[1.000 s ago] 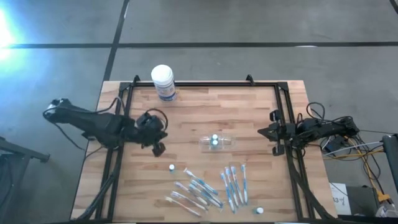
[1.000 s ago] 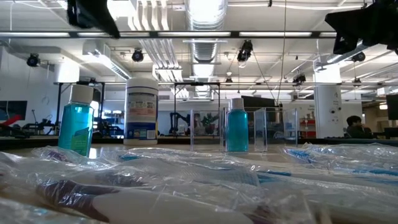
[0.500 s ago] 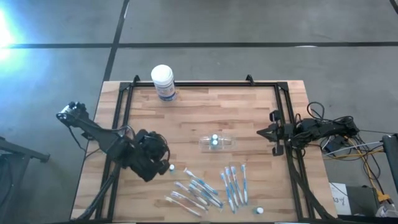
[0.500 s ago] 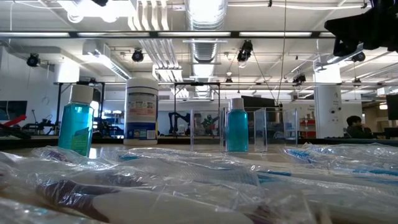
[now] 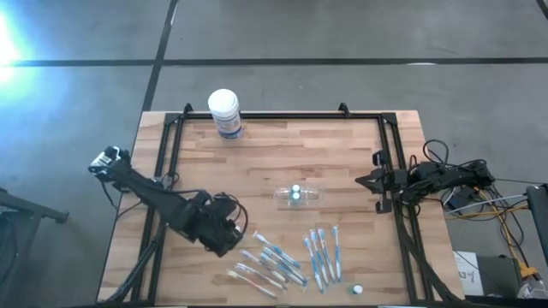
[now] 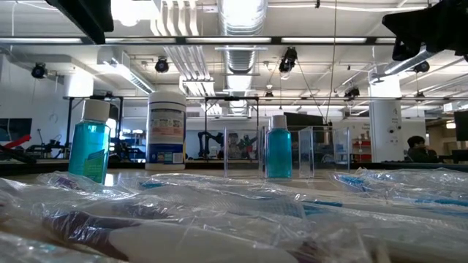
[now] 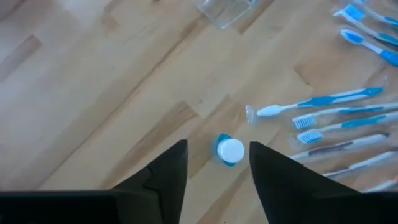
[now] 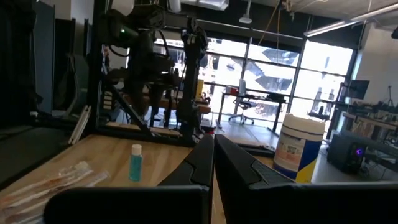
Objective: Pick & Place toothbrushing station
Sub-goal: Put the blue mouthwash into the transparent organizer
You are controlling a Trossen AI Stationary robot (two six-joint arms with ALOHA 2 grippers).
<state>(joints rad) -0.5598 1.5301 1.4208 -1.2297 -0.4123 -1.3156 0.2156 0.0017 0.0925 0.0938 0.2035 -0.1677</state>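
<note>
Wood planks make up the table [image 5: 282, 154], and at its near edge lie wrapped toothbrushes [image 5: 274, 261] in two loose groups, blue-handled and in clear plastic. Just beside the left group stands a small blue bottle with a white cap [image 7: 231, 150]. The left gripper [image 7: 217, 163] hangs directly above this bottle, looking down on it; its two dark fingers [image 7: 166, 177] stand apart, one on each side of the cap, and hold nothing. From above, the left arm reaches in from the table's left edge and hides the bottle.

Farther back, near the middle of the table, sits the clear plastic holder [image 5: 299, 196], the toothbrushing station, lying flat with two other small blue bottles [image 5: 295, 192] inside it. It is well apart from both grippers.

At the right edge of the table the right gripper [image 8: 213, 163] waits, pointed across the table, its fingers pressed together with nothing between them.

At the far edge stands a white tub with a blue label [image 5: 224, 113].
</note>
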